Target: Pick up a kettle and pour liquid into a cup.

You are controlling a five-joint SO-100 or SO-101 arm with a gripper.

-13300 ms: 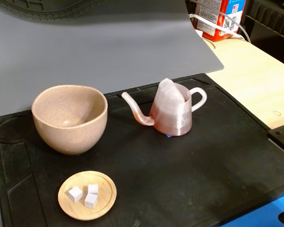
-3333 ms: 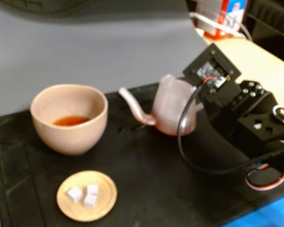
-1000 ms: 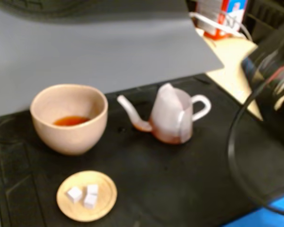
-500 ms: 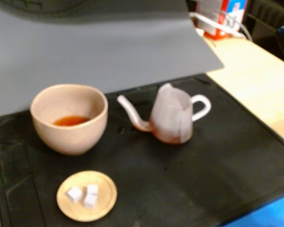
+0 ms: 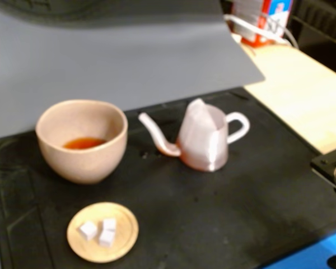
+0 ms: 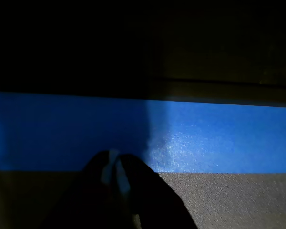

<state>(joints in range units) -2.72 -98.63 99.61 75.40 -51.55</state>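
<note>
Fixed view: the kettle (image 5: 203, 141) stands upright on the black mat (image 5: 224, 224) covering the surface, spout pointing left toward the cup (image 5: 82, 139), near it but not touching. The cup holds a shallow pool of orange-brown liquid (image 5: 84, 143). A wooden saucer (image 5: 103, 231) with white cubes (image 5: 99, 231) sits in front of the cup, apart from it. No claw is near the kettle; only a dark piece of hardware shows at the right edge, too little to identify.

Wrist view: the claw (image 6: 115, 169) appears at the bottom edge, its dark fingers drawn together with nothing between them (only a thin pale sliver shows at the seam). Beyond it lie a blue band (image 6: 205, 138) and dark ground; no task item is visible.

Assessment: pouring looks complete and the kettle is set down. The remaining move, if any, calls only for parking the arm clear.
</note>
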